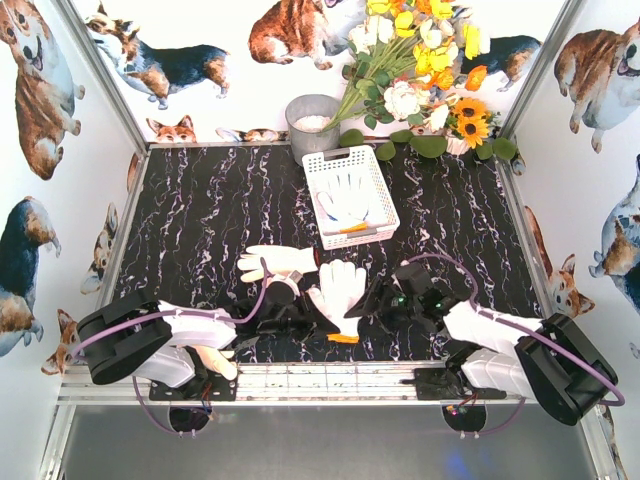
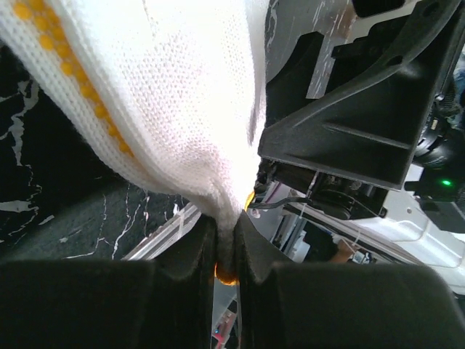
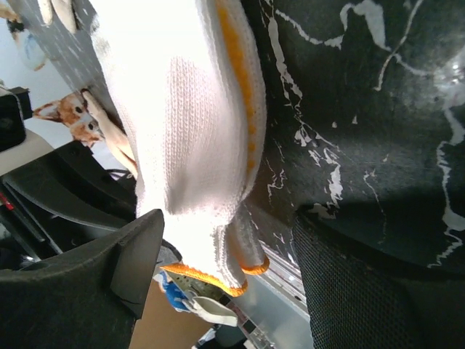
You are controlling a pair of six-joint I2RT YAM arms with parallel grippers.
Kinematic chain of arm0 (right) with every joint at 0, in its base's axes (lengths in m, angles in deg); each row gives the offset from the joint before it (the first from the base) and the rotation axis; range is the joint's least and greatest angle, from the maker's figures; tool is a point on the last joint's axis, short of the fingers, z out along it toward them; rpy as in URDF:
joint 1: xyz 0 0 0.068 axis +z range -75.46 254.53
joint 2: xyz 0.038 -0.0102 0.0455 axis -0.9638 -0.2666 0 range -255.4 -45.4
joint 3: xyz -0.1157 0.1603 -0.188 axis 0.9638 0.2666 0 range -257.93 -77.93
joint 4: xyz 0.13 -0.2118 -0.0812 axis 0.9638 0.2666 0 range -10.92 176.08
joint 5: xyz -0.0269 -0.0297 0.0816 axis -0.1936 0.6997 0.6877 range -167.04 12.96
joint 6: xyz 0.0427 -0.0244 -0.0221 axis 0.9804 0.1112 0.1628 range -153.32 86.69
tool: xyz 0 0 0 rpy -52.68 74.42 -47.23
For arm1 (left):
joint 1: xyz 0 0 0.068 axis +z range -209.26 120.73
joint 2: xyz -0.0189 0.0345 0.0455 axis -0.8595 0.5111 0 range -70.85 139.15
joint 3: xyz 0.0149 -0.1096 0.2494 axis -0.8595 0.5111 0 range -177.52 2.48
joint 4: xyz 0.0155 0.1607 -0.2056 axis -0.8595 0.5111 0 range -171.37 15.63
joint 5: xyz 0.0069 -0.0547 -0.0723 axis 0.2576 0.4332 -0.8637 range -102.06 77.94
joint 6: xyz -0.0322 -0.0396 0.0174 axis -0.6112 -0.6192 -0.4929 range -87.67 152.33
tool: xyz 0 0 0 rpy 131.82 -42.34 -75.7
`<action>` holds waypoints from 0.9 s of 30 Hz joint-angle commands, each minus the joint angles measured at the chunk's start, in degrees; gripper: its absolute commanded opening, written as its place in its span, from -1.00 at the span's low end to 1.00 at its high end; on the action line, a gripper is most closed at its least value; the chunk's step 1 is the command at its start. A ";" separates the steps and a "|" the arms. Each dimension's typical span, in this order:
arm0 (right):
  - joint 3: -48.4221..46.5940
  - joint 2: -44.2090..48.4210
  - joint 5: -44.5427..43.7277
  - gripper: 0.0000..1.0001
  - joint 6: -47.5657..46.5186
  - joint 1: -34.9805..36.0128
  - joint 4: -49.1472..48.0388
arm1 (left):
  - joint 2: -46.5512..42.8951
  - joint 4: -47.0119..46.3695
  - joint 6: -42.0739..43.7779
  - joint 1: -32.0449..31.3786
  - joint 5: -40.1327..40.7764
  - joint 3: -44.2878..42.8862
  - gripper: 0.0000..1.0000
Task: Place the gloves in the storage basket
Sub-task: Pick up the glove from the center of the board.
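At six o'clock on the table [image 1: 200, 210], a glove [image 1: 338, 285] was clamped by the left gripper [image 2: 227, 234], the right gripper [image 3: 225, 243] spread around it; a lift toward the storage basket [image 1: 384, 196], at twelve o'clock, was judged next.

The storage basket [image 1: 382, 195] holds white gloves [image 1: 347, 198] (an orange cuff shows among them). Just nearer than the basket lies the cuffed glove [image 1: 338, 290], flanked by the left gripper [image 1: 318, 318] and right gripper [image 1: 372, 302]; nearer and leftward lies a second glove [image 1: 275, 262].

Black marbled table [image 1: 200, 220], white walls [image 1: 590, 180] printed with corgis, flowers [image 1: 420, 60] at back
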 commanded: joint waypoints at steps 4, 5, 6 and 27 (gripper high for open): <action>3.29 -0.12 -1.43 0.51 7.87 -0.16 -14.07 | -0.31 -6.49 -4.37 0.50 -2.19 0.55 -1.00; 3.31 -0.42 -1.77 0.51 8.28 -0.16 -14.87 | -0.26 -6.99 -4.51 0.50 -2.52 0.47 -1.00; 3.21 -0.83 -2.06 0.51 8.72 -0.16 -15.69 | -0.13 -7.28 -4.65 0.50 -2.87 0.40 -1.00; 3.44 -18.96 -1.71 0.39 10.20 -0.03 -34.89 | -2.12 -10.08 -6.20 0.54 -6.40 1.07 -1.00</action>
